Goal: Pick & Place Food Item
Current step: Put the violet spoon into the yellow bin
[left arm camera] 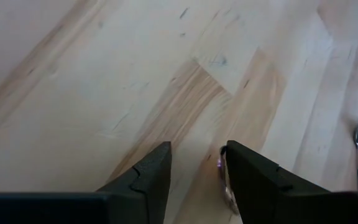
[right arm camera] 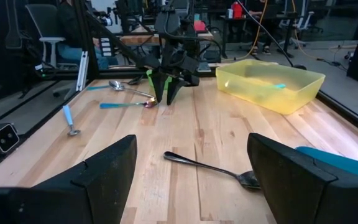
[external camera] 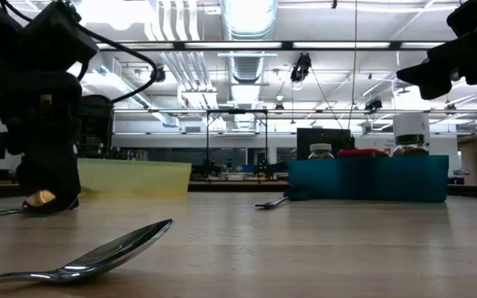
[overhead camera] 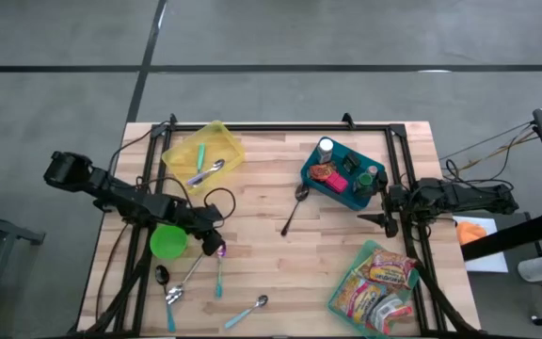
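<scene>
My left gripper (overhead camera: 215, 243) stands open and low over the table beside a green cup (overhead camera: 167, 242). Its fingers slant down at the shiny bowl (left arm camera: 224, 180) of a teal-handled spoon (overhead camera: 219, 271). That bowl lies by the inner side of one finger. A blue bin (overhead camera: 343, 175) at the far right holds bottles and a red food item (overhead camera: 323, 172). A green bin of colourful snack packs (overhead camera: 379, 282) lies at the near right. My right gripper (overhead camera: 381, 202) waits open at the table's right edge, next to the blue bin, with nothing between its fingers. My left gripper comes at the spoon's bowl (external camera: 40, 199) from above at a slant, with the bowl close against one finger (left arm camera: 253, 180). The spoon lies flat on the table. Whether the finger touches it I cannot tell.
A yellow bin (overhead camera: 203, 153) with spoons stands at the far left. A dark spoon (overhead camera: 294, 209) lies mid-table, and more spoons (overhead camera: 172, 282) (overhead camera: 247, 311) lie near the front edge. Bare wood (overhead camera: 280, 273) spreads between the spoons and the snack bin.
</scene>
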Motion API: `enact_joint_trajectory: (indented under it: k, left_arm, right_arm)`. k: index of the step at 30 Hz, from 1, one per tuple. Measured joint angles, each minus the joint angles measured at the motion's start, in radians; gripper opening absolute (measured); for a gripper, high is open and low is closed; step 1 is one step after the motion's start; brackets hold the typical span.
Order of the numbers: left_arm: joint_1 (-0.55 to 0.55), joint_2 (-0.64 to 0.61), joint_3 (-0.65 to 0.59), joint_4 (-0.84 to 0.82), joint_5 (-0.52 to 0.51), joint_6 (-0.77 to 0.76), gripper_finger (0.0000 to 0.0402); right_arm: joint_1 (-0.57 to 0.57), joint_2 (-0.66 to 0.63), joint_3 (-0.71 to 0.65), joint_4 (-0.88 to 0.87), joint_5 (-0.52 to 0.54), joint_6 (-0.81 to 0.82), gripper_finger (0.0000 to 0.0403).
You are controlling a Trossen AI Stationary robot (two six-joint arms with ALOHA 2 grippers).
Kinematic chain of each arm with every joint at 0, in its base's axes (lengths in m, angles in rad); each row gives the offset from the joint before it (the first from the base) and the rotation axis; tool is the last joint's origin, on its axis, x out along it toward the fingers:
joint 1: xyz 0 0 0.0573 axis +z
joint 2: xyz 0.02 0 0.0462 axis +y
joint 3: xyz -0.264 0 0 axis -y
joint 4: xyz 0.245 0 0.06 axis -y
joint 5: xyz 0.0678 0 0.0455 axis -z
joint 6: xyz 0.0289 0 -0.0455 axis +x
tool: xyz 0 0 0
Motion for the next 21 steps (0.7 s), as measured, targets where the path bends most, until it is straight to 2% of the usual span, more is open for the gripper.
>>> enact_joint_trajectory:
  k: [8, 14, 21]
  left_arm:
    - [0.0, -0.001, 0.0, 0.008, 0.008, -0.004, 0.0158]
    - [-0.01, -0.001, 0.0, 0.008, 0.059, -0.01, 0.0157]
    - [-0.011, -0.002, -0.008, 0.012, 0.053, -0.019, 0.0156]
  right_arm:
    - [0.0, 0.0, 0.0, 0.0, 0.0, -0.002, 0.0303]
    - [0.0, 0.0, 0.0, 0.0, 0.0, -0.001, 0.0303]
    - [0.0, 0.0, 0.0, 0.0, 0.0, 0.0, 0.0303]
